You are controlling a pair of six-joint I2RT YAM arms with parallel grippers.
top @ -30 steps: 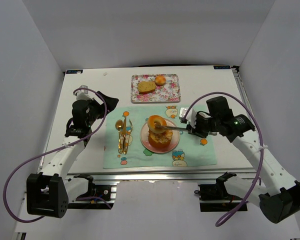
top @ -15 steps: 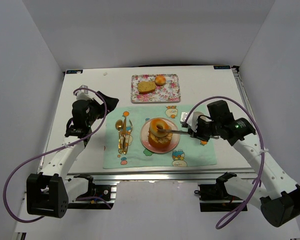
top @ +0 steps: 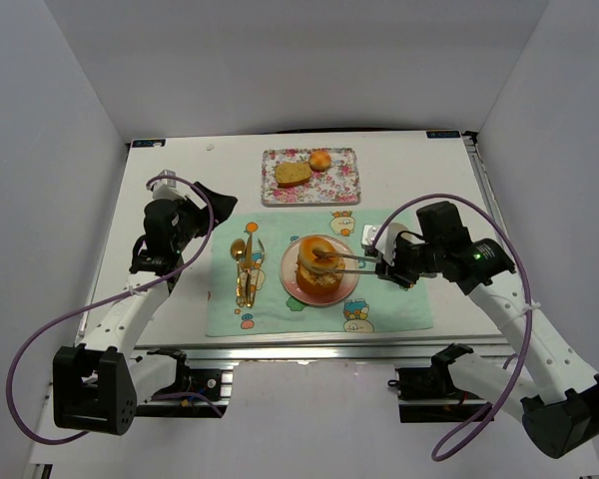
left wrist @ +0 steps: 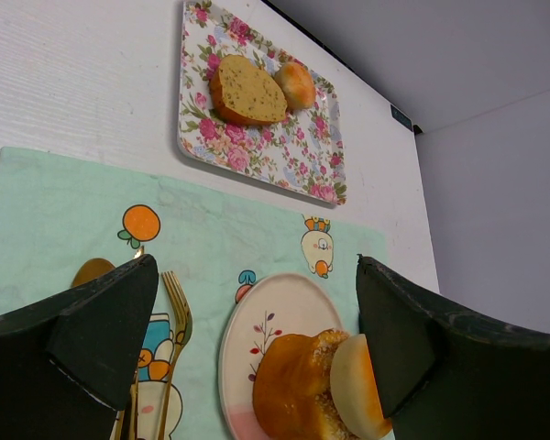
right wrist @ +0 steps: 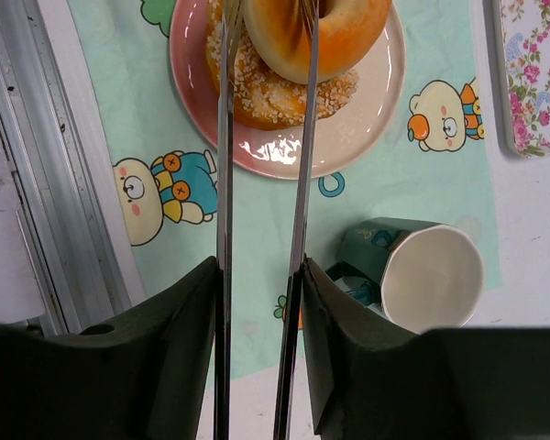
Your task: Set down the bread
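The ring-shaped bread (right wrist: pixel 335 32) sits on top of a seeded bun (right wrist: pixel 257 101) on the pink plate (right wrist: pixel 348 147), in the middle of the placemat (right wrist: pixel 110 55). It lies straight ahead of the right pincer (top: pixel 324 261), at the far end of the two long metal rods that pincer carries. A ring has no long axis to line up with. What matters is that one side of the ring stands between the rods, so a clean exit looks like a straight pull back along them, toward the robot's right.

The right pincer stands parted. In the right wrist view the left rod looks just clear of the crust and the other crosses the ring. Whether that one touches the bread I cannot tell. From the left wrist view the ring seems to lean on the bun rather than lie flat, so a sideways drag might tip it off.

The right arm reaches in from the right side with its wrist well above the table and the rods slanting down to the bread, a cup (right wrist: pixel 431 275) just beside it. The left pincer (left wrist: pixel 257 353) is wide open and empty, hanging over the left edge of the placemat near the gold cutlery (top: pixel 245 274), well apart from the plate. The right arm is plainly the nearer one.
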